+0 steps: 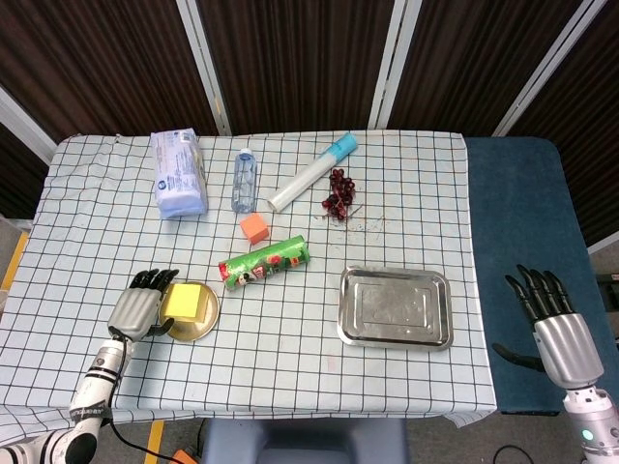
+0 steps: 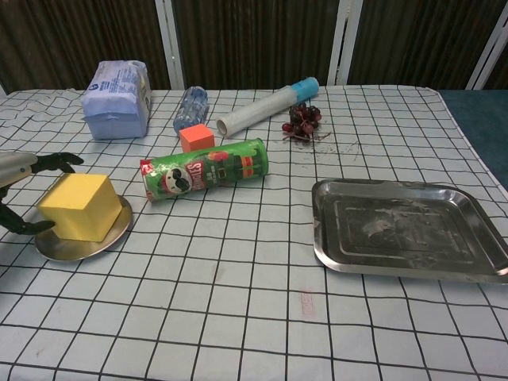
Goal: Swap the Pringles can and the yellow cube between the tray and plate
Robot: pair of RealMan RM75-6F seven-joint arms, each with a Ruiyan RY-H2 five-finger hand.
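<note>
Reaching for the yellow cube (image 1: 189, 302) on the plate (image 1: 201, 330) near the table's front-left corner: left hand (image 1: 135, 309) spread wide around it, not gripping. Close squarely on opposite faces, lift straight. Can (image 1: 265, 262) lies mid-table; tray (image 1: 395, 333) bare; right hand (image 1: 556, 329) open above the table's blue right end.

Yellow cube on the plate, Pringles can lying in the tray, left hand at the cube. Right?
Not quite. The Pringles can lies on the tablecloth, left of the tray, which holds nothing; the head view shows it. The yellow cube is on the plate, with the left hand at it.
</note>
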